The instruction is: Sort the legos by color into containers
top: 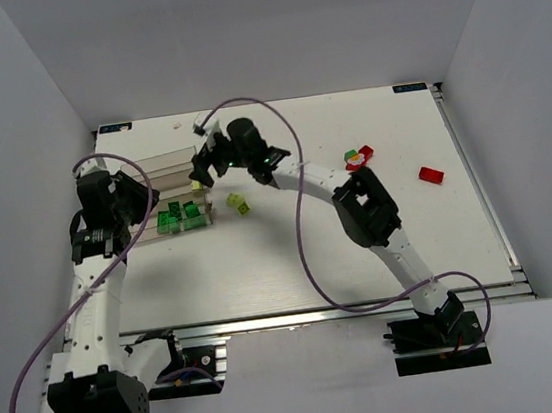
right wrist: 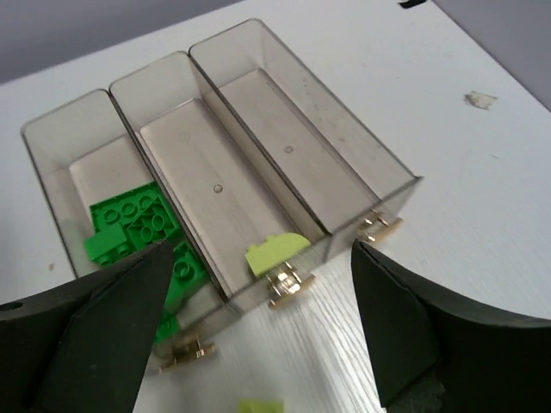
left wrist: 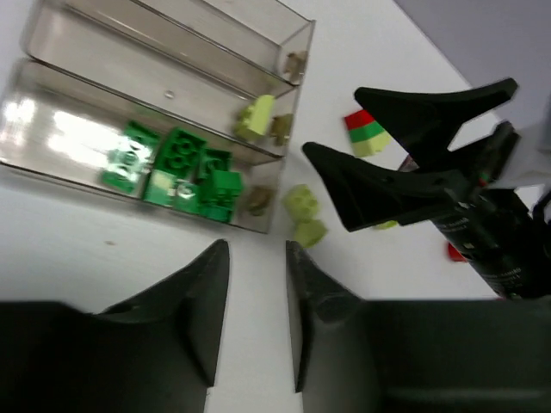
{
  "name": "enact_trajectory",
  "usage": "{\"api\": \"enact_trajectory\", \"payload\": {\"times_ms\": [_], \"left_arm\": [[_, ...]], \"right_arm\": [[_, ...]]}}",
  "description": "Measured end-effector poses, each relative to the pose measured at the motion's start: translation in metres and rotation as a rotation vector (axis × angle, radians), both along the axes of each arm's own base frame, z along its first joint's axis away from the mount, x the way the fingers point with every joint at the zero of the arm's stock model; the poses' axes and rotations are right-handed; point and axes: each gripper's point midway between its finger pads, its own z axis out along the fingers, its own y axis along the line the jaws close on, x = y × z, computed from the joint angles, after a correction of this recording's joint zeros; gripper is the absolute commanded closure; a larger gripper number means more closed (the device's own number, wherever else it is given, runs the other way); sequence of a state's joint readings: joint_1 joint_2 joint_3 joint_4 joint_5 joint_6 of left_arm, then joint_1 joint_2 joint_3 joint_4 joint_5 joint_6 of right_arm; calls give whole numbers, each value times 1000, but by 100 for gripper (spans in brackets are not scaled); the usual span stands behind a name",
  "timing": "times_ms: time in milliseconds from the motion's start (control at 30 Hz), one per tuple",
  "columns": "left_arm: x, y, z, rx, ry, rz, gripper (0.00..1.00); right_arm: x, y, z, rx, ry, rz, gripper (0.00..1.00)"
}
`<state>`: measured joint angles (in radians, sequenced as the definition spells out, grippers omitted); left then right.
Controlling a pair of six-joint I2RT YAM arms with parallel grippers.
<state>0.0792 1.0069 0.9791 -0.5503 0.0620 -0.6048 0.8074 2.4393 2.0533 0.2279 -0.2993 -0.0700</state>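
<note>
The clear containers tray (top: pixel 156 169) (right wrist: pixel 284 112) lies at the left of the table. Several dark green legos (top: pixel 179 218) (right wrist: pixel 138 225) (left wrist: pixel 181 168) fill its near compartment. One lime brick (right wrist: pixel 277 249) (left wrist: pixel 256 116) lies loose at the end of the middle compartment. My right gripper (top: pixel 201 170) (right wrist: pixel 261 248) hangs wide open just above that end, holding nothing. A lime brick pair (top: pixel 238 203) (left wrist: pixel 303 215) rests on the table beside the tray. My left gripper (top: pixel 143 211) (left wrist: pixel 258 249) hovers over bare table near the tray, its jaws a narrow gap apart and empty.
A red, green and white brick cluster (top: pixel 356 159) (left wrist: pixel 366 133) sits right of centre, and a single red brick (top: pixel 431 175) lies farther right. The right arm's forearm (top: pixel 303 178) stretches across the middle of the table. Walls enclose the table on the left, back and right.
</note>
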Motion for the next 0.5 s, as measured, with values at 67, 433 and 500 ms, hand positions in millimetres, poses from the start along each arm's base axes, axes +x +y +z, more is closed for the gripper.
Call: {"api": "enact_trajectory", "payload": {"times_ms": [67, 433, 500], "left_arm": [[9, -12, -4, -32, 4, -41, 74], [34, -138, -40, -42, 104, -341, 35], [39, -149, -40, -45, 97, -355, 28]], "right_arm": [[10, -26, 24, 19, 20, 2, 33], [34, -277, 104, 6, 105, -250, 32], [29, -310, 94, -56, 125, -304, 26]]}}
